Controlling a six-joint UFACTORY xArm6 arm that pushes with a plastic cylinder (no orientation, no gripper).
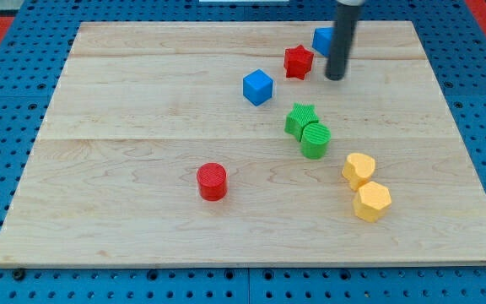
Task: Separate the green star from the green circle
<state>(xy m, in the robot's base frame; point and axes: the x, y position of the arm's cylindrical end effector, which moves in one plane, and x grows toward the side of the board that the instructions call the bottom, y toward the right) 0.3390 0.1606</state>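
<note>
The green star [300,119] lies right of the board's middle. The green circle [315,140] touches it at its lower right. My tip [335,77] rests on the board above and to the right of the green pair, apart from both. It stands just right of the red star [298,62] and below a blue block [323,40] that the rod partly hides.
A blue cube [258,87] sits up and left of the green star. A red cylinder [212,181] lies at lower centre. Two yellow blocks [359,169] [371,202] lie at lower right. The wooden board [125,127] ends in blue pegboard on all sides.
</note>
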